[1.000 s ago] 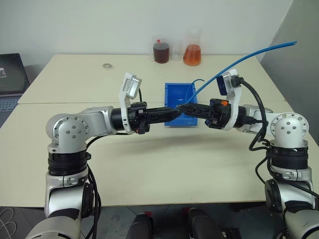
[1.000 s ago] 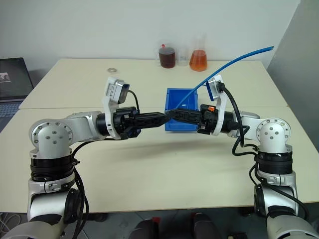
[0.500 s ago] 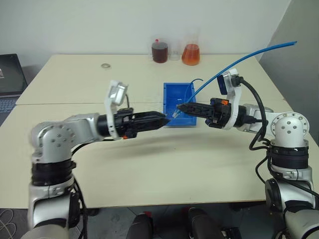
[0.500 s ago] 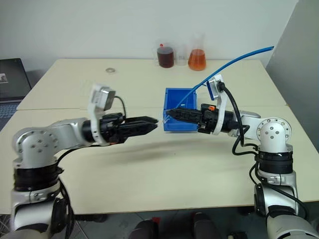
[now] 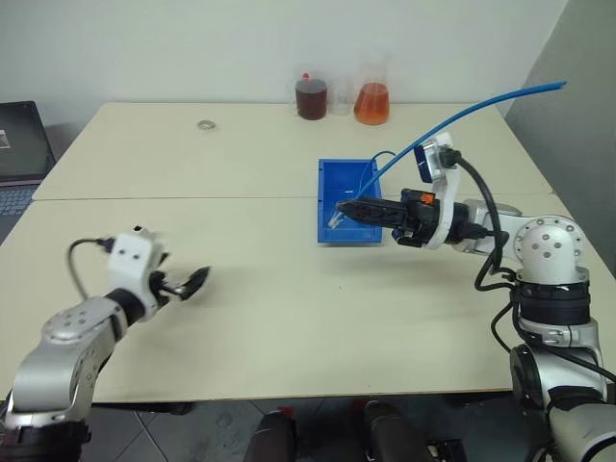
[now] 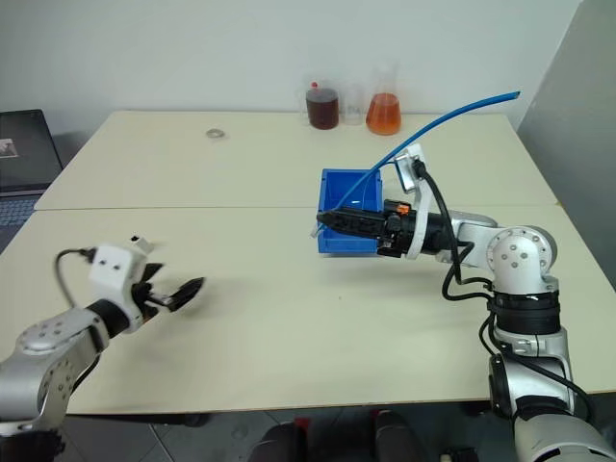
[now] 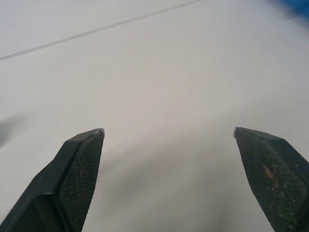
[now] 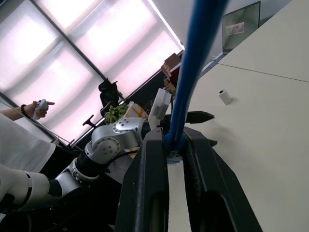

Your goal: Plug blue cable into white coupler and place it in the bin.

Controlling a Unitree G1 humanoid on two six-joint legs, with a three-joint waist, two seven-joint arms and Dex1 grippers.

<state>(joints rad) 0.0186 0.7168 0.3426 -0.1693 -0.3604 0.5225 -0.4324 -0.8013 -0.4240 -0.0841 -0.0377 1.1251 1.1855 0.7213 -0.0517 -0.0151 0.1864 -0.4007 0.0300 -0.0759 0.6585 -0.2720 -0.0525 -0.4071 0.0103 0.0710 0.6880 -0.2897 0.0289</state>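
My right gripper [image 5: 344,206] is shut on the blue cable [image 5: 462,114], which rises up and away to the right. Between the closed fingers [image 8: 145,183] the blue cable [image 8: 193,72] runs out past the tips. A small pale piece, the clear plug [image 5: 332,220], hangs on the cable's end just past the fingertips, over the left front corner of the bin [image 5: 364,233]. The bin is a blue tray standing mid-table. Far to the left, near the table's front, my left gripper [image 5: 195,281] is open and empty, its fingers [image 7: 79,164] wide apart over bare table.
Two flasks of dark and orange liquid [image 5: 371,101] stand at the table's back edge, with a metal ring [image 5: 204,125] further left. A laptop [image 5: 21,144] sits at the far left. A thin blue cord [image 5: 383,154] curls behind the bin. A person's hand [image 8: 38,104] holds a controller.
My left gripper opened, let go of the cable's end and drew back far to the left and toward the table's front. The right gripper kept still with the cable.
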